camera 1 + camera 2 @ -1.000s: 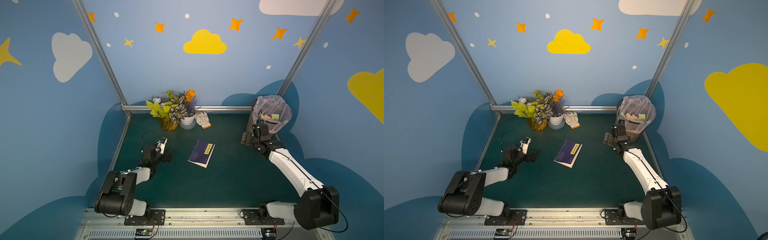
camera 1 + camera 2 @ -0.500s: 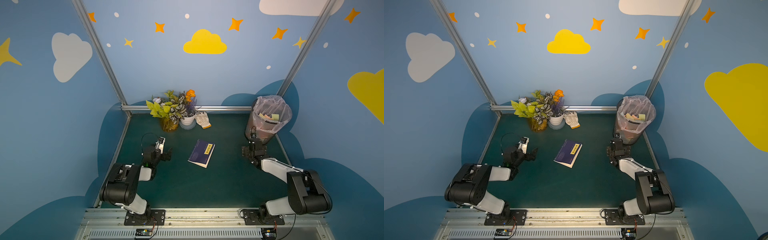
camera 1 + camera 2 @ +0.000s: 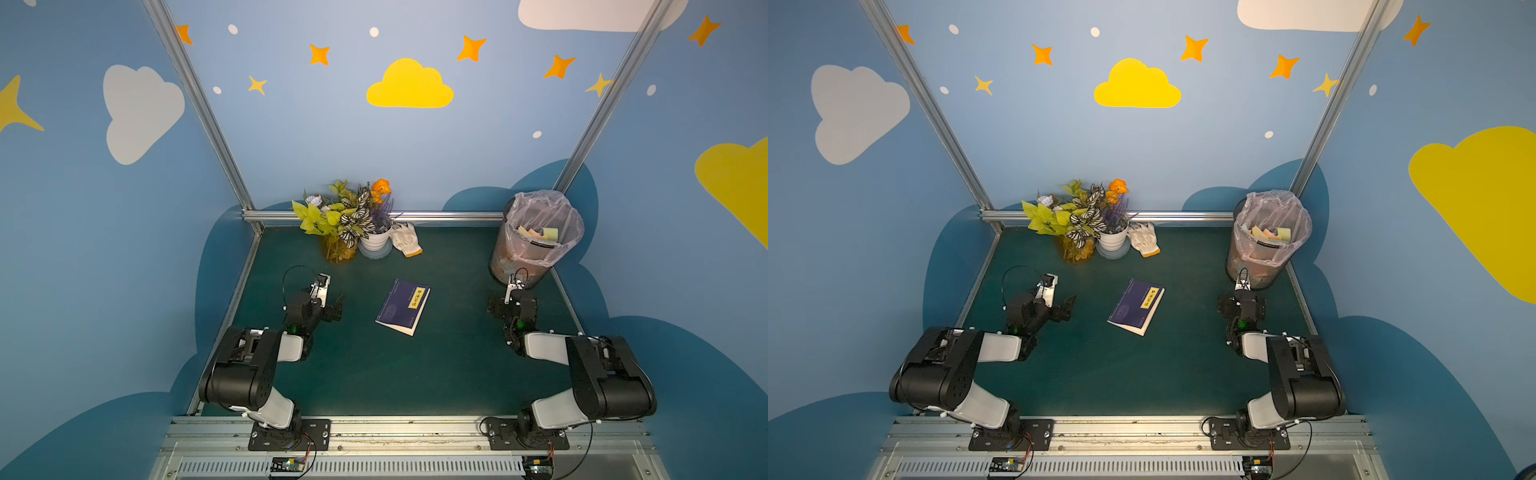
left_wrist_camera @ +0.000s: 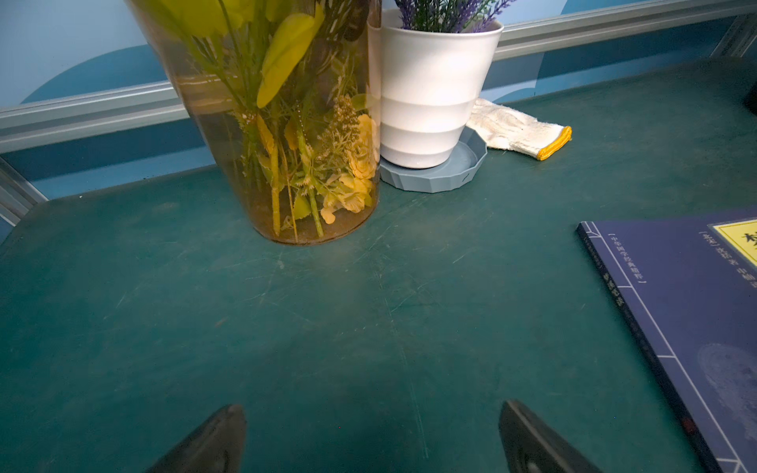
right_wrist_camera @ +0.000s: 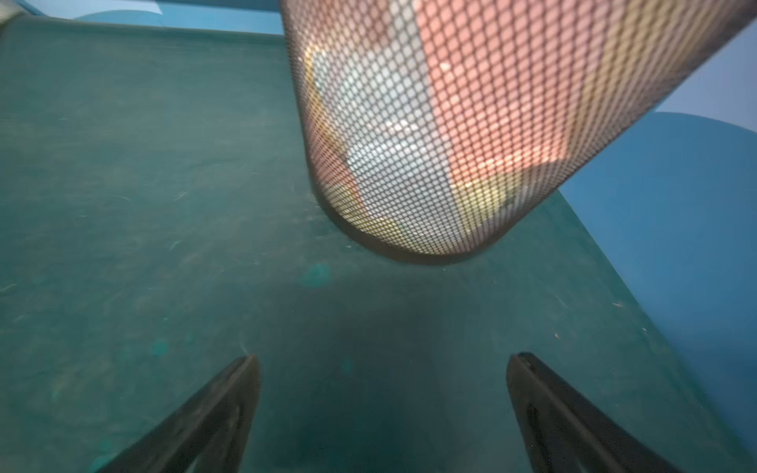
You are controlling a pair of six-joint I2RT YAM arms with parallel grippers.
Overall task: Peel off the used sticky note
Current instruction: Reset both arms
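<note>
Both the left pincer (image 4: 370,413) and right pincer (image 5: 381,364) hang released, empty, low over the worktop (image 3: 415,374). Used sticky notes (image 3: 540,235) lie in the far-right bin (image 3: 505,262). The central book (image 3: 402,309) shows its clear dark blue cover and yellow label (image 3: 418,297). Peeling looks finished; only parking the arms seems left.

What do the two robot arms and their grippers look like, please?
Both the left arm and the right arm have bulky black joints, white rounded links and black base plates. A thin black cable loops at each wrist, beside a small green light. The left gripper and right gripper have dark, tapering jaws.
</note>
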